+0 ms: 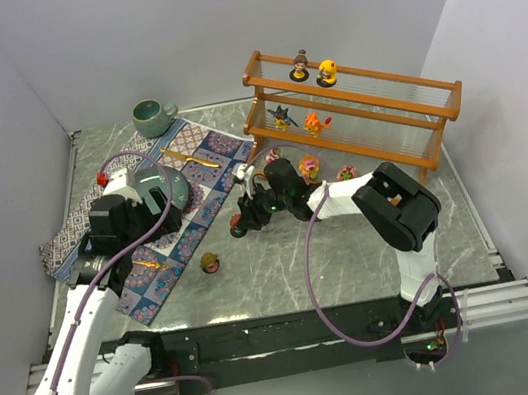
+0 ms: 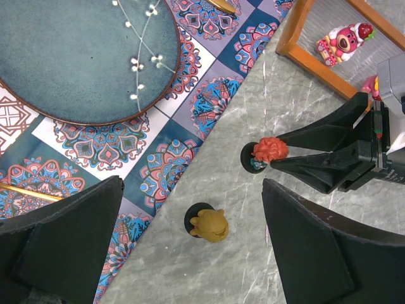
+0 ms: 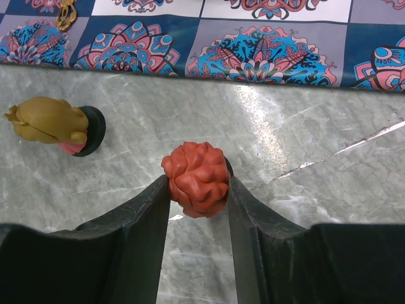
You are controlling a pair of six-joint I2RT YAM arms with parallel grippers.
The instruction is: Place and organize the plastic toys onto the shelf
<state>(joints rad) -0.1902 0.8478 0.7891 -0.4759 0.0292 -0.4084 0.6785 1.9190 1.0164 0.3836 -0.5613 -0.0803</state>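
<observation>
The left end effector point(image 1: 154, 194) hangs wide open over the mat point(image 1: 202, 162). Right of it, on the grey surface point(image 1: 356, 263), the right end effector point(image 3: 197, 183) pinches the red toy point(image 2: 271, 149). Next, I think, it must lift the toy up to the shelf point(image 1: 389, 95), far right. White walls point(image 1: 215, 23) stand around.
</observation>
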